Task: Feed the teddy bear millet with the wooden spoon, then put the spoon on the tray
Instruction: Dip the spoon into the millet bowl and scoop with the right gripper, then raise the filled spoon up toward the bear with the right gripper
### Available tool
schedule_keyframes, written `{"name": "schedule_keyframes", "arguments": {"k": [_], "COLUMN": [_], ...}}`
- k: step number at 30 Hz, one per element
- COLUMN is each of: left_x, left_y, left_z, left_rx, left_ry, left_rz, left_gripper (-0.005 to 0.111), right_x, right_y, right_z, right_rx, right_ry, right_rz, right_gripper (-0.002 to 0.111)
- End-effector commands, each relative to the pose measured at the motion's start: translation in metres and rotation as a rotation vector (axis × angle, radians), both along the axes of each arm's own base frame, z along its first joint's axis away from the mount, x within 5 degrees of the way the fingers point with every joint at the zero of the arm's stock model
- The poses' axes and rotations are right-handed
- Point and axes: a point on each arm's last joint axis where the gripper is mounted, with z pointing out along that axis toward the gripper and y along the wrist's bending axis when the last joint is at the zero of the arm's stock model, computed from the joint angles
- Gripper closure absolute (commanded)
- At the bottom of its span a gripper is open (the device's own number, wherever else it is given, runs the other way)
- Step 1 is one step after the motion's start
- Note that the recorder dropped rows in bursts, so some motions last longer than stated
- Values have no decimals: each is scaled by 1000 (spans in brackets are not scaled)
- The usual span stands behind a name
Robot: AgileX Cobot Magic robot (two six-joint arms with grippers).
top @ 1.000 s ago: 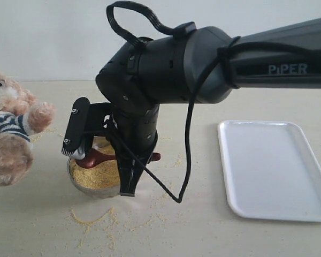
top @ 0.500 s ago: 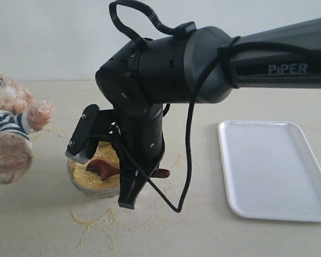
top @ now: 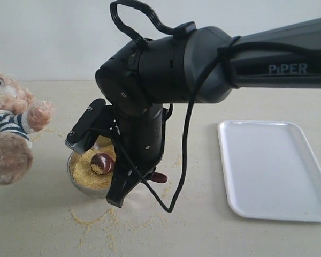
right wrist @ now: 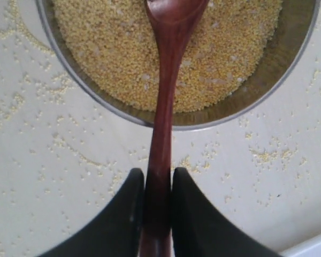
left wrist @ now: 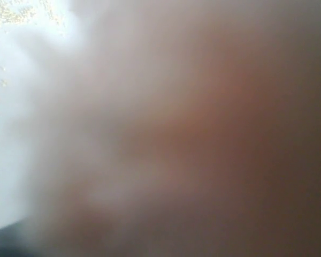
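Grain-strewn table: the right hand was clamped on the wooden spoon, whose tip hung over millet in a steel bowl. The teddy bear sat beside it, with the tray well apart. The left hand was most likely stopped on the teddy bear; how far open it was could not be told.

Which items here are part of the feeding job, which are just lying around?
Job: teddy bear, millet in the steel bowl, wooden spoon in the right gripper, tray.
Lying about: spilled grains on the table.
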Motion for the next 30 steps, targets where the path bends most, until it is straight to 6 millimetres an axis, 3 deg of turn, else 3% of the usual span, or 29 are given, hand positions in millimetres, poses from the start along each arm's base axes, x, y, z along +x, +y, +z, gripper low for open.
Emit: {"name": "schedule_keyframes", "arguments": {"k": [1, 6, 13, 18, 22, 30], "left_x": [0, 0, 0, 0, -3, -12], "left_y": [0, -1, 0, -1, -3, -11], "left_z": [4, 4, 4, 4, 2, -3], "left_rx": [-16, -15, -16, -14, -23, -52], "left_ry": [-32, -31, -32, -30, -1, 88], "left_rz": [-3, -7, -3, -11, -44, -125], "left_gripper": [102, 102, 102, 102, 102, 102], "right_x": [1, 6, 8, 9, 13, -3], "right_y": [-2, -9, -17, -26, -35, -46], "right_z": [-1, 2, 34, 42, 48, 67], "right_rx": [14, 28, 165, 267, 297, 250], "right_ry": [19, 46, 74, 258, 297, 346], "right_rz": [-86, -138, -178, -197, -205, -56], "right_gripper": [109, 109, 109, 109, 109, 109]}}
